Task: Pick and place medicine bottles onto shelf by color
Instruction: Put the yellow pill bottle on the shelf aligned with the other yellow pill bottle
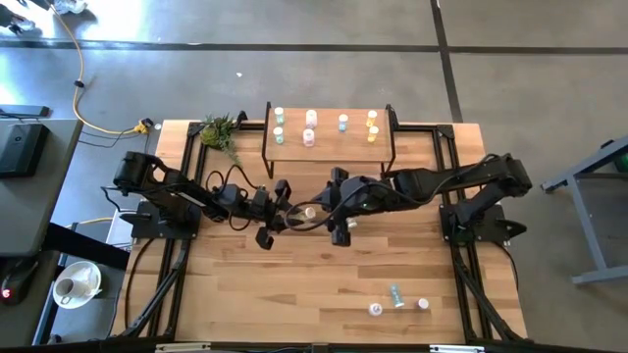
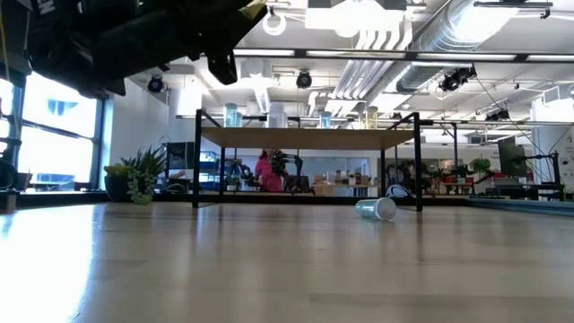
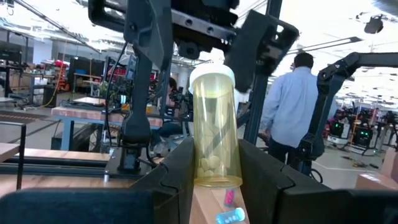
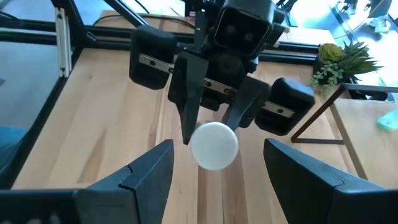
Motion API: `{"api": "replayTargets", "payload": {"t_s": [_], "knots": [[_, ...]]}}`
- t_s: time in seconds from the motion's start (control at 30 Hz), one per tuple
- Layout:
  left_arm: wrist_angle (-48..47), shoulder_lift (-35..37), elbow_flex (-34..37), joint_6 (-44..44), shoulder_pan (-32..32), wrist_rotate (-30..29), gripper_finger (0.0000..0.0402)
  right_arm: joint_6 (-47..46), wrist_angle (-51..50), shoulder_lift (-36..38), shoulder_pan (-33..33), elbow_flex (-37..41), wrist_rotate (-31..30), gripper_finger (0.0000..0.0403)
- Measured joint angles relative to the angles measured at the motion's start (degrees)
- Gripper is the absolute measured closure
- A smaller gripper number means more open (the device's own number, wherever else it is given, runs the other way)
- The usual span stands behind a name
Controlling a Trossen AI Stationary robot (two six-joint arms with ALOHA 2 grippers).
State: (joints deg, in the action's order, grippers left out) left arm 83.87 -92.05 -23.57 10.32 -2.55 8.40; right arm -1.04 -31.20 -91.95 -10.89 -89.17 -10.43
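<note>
Left wrist view shows the yellow bottle (image 3: 215,127) at frame centre, white cap up, pale pills inside, clamped between the left gripper (image 3: 214,163)'s two dark fingers (image 3: 177,171). In the right wrist view the same bottle's white cap (image 4: 213,145) faces the camera at centre, held by the left gripper above it, while the right gripper (image 4: 214,171)'s own fingers (image 4: 152,168) stand wide apart on either side of the cap without touching it.

From the high view, the bottle (image 1: 310,211) sits in mid-frame between the two arms, with the left gripper (image 1: 285,201) just to its left and the right gripper (image 1: 332,208) just to its right, both above the slatted table (image 1: 294,284).

The shelf (image 1: 330,153) stands in the upper middle of the frame with several bottles on it: teal ones (image 1: 279,125) toward its left end, pinkish-white ones (image 1: 310,127) next, a light blue one (image 1: 343,123), and yellow ones (image 1: 372,126) toward its right end. Three more bottles (image 1: 396,297) lie on the table at the lower right, well apart from the shelf. A small green plant (image 1: 220,130) sits just beside the shelf's left end.

The low view shows the shelf (image 2: 309,138) across mid-frame and one bottle (image 2: 376,209) lying on its side right of centre. A person in a light blue shirt (image 3: 292,106) stands beyond the table, at the right of the left wrist view.
</note>
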Motion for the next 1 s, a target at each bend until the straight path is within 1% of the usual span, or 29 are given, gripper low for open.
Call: {"api": "replayTargets", "payload": {"t_s": [0.23, 0.47, 0.87, 1.0], "knots": [[-0.02, 0.0, -0.02, -0.02, 0.0, 0.0, 0.0307, 0.38, 1.05, -1.94, 0.01, 0.0, 0.47, 0.0162], [-0.08, 0.0, -0.02, -0.02, -0.07, -0.02, 0.0307, 1.03, 3.25, -1.92, 0.01, 0.04, 0.48, 0.0168], [-0.1, 0.0, -0.02, -0.04, -0.07, -0.14, 0.0307, -0.44, 2.77, -1.92, 0.43, 0.04, 0.56, 0.0247], [-0.55, 0.01, -0.02, -1.94, -0.07, -0.99, 0.0307, -0.46, 2.75, -1.9, 0.41, 0.04, 0.21, 0.0267]]}}
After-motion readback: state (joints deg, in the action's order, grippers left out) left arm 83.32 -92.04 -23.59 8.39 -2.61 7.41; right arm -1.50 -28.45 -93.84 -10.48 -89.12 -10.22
